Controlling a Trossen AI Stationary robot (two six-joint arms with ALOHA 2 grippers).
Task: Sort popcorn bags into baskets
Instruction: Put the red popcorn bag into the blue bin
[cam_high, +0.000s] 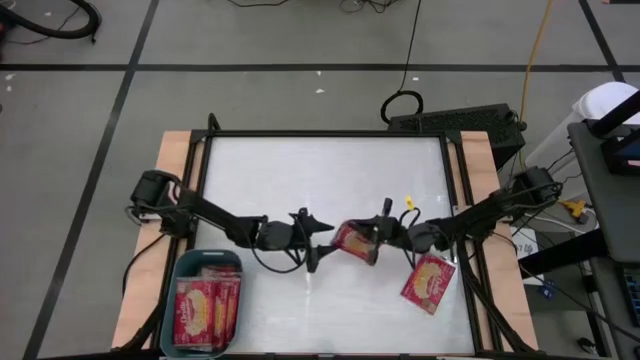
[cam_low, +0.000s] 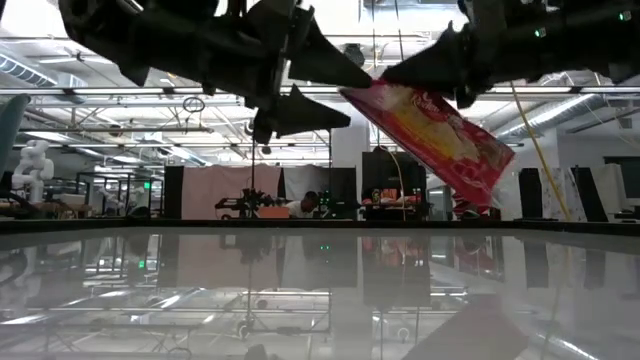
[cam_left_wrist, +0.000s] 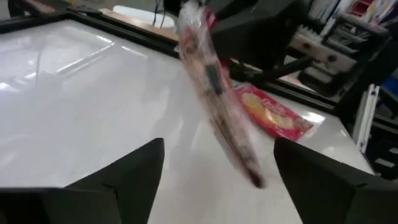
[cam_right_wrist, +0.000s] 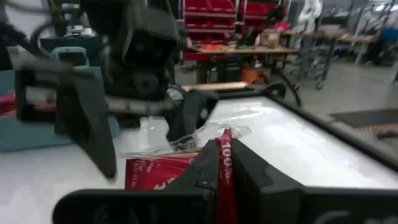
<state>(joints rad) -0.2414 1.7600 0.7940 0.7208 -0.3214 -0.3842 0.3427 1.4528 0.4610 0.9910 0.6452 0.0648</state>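
Held bag: a red popcorn bag (cam_high: 355, 240) hangs in the air over the middle of the table (cam_high: 320, 170), tilted, one edge clamped in the right gripper (cam_high: 377, 236). In the low view it (cam_low: 430, 125) slants down from that gripper, clear of the surface.
Right gripper: jaws clenched on the held bag's edge; its wrist view shows the red packet (cam_right_wrist: 225, 180) pinched between the two fingers.
Left gripper: (cam_high: 318, 240) just beside the held bag on its left, jaws spread wide and grasping nothing. Its wrist view shows the bag (cam_left_wrist: 214, 93) edge-on ahead of the two parted fingers (cam_left_wrist: 134, 171), apart from them as far as the blurred view allows.
Loose bag: a second bag (cam_high: 428, 282) lies flat on the table near the right front corner, picture side up, below the right arm.
Basket: a teal bin (cam_high: 181, 268) sits at the front left corner of the table, under the left arm's reach, well apart from the held bag.
Sorted bags: several red bags (cam_high: 205, 310) lie inside the basket, side by side; their exact number is hard to tell.
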